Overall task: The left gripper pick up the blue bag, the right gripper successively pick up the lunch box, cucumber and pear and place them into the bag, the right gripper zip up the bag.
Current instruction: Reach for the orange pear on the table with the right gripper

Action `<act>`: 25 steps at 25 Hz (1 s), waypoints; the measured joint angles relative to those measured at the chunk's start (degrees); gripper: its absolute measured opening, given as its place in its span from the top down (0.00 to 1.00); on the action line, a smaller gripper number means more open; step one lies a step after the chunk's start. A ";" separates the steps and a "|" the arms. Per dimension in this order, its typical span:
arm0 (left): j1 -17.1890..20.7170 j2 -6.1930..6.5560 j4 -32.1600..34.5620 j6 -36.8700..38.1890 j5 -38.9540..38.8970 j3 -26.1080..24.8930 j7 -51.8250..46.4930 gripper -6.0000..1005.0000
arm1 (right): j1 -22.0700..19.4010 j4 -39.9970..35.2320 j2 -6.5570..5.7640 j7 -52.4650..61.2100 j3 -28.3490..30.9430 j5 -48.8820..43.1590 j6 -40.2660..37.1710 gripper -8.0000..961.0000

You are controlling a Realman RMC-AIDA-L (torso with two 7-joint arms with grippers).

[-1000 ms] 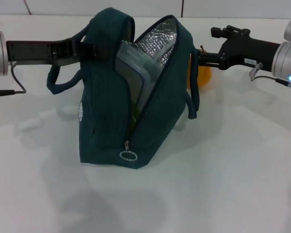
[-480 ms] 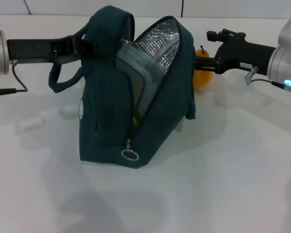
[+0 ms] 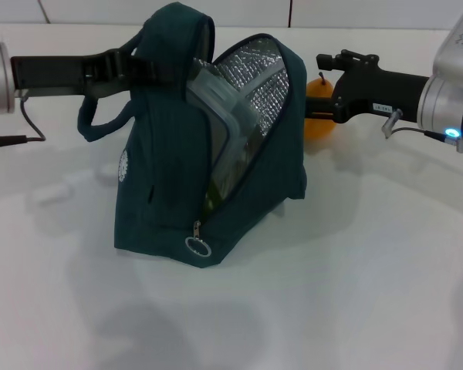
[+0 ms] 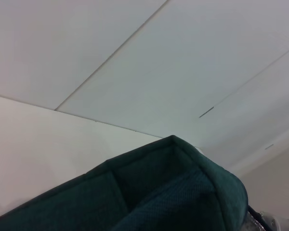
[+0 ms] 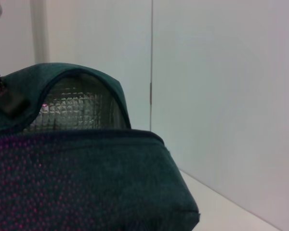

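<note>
Since prev. frames: blue bag (image 3: 177, 154) tilting back toward 11, base sliding; right gripper (image 3: 324, 96) moving in empty toward bag from 3. Fingers open near pear, firm, smooth, prone to slipping. Left gripper (image 3: 135, 68) at 10, pinching soft bag side. Lunch box (image 3: 220, 131), rigid, leaning inside. Cucumber not showing.

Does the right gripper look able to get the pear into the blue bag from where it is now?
Probably yes. The right gripper is beside the blue bag, with the pear there; the bag's mouth gapes, though the lunch box fills much of it.
</note>
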 joint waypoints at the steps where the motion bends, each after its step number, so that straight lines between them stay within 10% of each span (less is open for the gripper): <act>1: -0.04 -0.09 0.00 0.00 0.00 0.00 -0.04 0.95 | 0.04 -0.02 0.00 0.00 -0.08 0.02 0.06 0.13; 21: -0.40 -0.14 -0.61 0.03 0.00 0.00 -1.94 0.94 | -1.02 -0.22 0.00 0.80 -0.06 1.29 0.00 0.13; 25: -0.36 -0.16 -0.61 0.08 0.00 0.09 -1.94 0.94 | -1.40 -0.20 0.00 0.80 -0.06 1.42 -0.01 0.26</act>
